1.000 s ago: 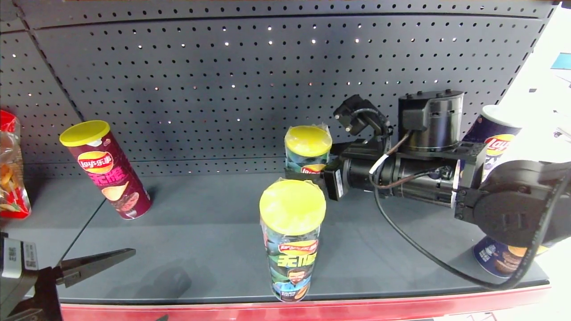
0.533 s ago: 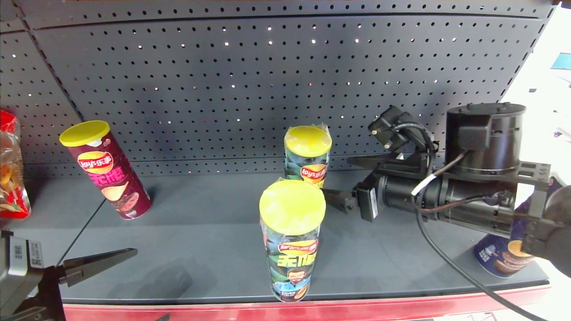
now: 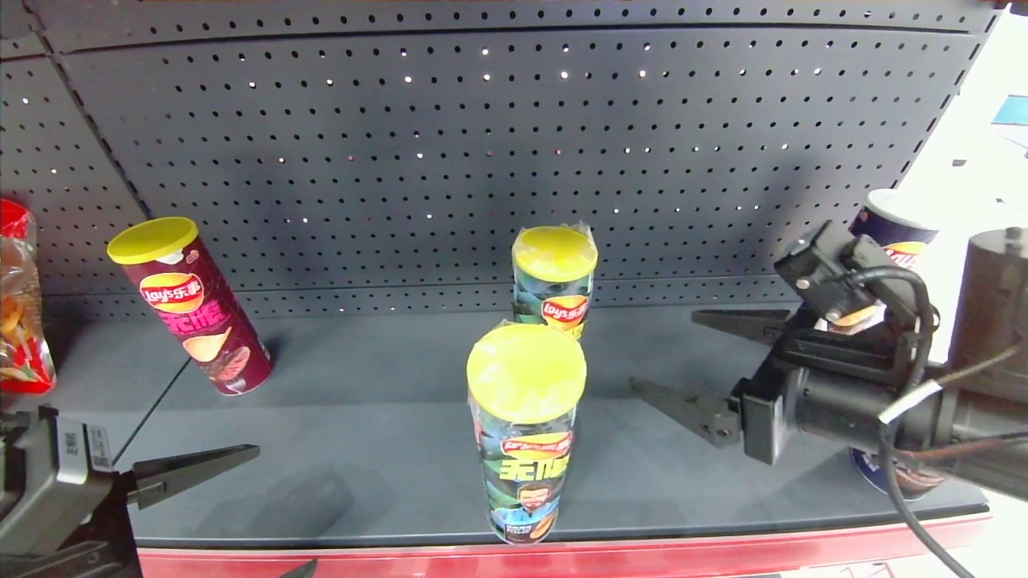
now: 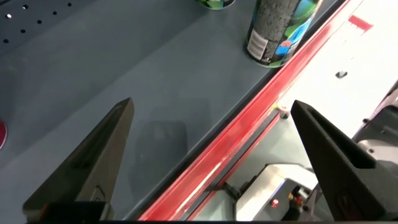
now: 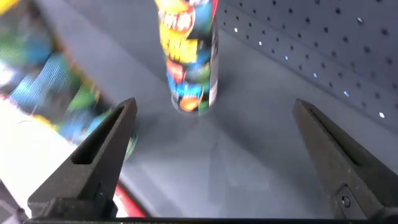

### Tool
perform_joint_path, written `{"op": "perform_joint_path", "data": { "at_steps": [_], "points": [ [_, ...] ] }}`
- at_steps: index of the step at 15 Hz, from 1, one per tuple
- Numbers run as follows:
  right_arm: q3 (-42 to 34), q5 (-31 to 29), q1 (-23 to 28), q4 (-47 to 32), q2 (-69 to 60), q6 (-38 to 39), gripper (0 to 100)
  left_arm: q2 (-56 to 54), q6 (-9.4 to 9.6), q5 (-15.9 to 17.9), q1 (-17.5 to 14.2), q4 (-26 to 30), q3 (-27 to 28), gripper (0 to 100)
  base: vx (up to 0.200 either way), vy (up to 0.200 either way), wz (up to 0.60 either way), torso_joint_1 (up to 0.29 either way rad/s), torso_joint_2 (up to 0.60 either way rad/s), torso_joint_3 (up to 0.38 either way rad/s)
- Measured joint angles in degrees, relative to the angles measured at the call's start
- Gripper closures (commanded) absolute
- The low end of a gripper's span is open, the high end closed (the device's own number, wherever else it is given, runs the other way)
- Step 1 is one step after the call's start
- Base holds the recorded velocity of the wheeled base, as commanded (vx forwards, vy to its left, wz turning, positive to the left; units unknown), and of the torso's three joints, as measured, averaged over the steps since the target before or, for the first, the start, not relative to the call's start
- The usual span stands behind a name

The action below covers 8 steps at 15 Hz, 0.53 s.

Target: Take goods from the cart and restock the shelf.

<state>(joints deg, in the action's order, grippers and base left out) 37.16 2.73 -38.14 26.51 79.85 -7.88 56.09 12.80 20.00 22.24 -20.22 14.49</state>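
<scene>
Dark grey metal shelf [image 3: 361, 385] with perforated back panel [image 3: 401, 160]; your stock on it, item by item.

- Rear green-wrapped cardboard chip canister, yellow plastic lid [image 3: 554, 281]: upright, long axis vertical. It stands off the tips of the right gripper [image 3: 665, 349], toward your robot's left and near the back panel, apart from both fingers.
- Front green-wrapped chip canister, yellow lid [image 3: 526, 433]: upright at the shelf's front lip, just off the nearer right fingertip and not touching it.
- Right gripper: fingers spread wide, nothing between them, pointing along the shelf toward the two green canisters. It is the nearer arm to both.
- Left gripper [image 4: 212, 104]: fingers also wide apart and empty, low at the red front edge, well away from the green pair.
- Maroon chip canister, yellow lid [image 3: 197, 309]: beyond the left fingers, by the back panel.
- Navy chip canister, white lid [image 3: 895, 241]: behind the right wrist.
- Red snack bag [image 3: 20, 321]: at the far left.

Judgement: both green canisters stand free, so your next item should come from the cart.
</scene>
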Motion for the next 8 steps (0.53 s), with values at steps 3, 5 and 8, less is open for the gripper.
{"op": "perform_joint_path", "data": {
  "at_steps": [3, 5, 8],
  "points": [
    [-8.0, 0.1, -0.9, 0.0, -7.8, -0.4, 0, 3.6, 2.96, 0.3, 0.1, -0.2, 0.9, 0, 0.000, 0.000, 0.00, 0.000, 0.00, 0.000],
    [-14.0, 0.2, -2.1, -0.1, -13.7, -0.7, 0, 6.1, 4.41, 0.7, 0.3, -0.2, 1.3, 0, 0.000, 0.000, 0.00, 0.000, 0.00, 0.000],
    [-21.3, 0.2, -3.3, -0.1, -22.7, -2.2, 0, 10.3, 5.32, 1.8, 1.9, -0.3, 2.7, 0, 0.000, 0.000, 0.00, 0.000, 0.00, 0.000]
  ]
}}
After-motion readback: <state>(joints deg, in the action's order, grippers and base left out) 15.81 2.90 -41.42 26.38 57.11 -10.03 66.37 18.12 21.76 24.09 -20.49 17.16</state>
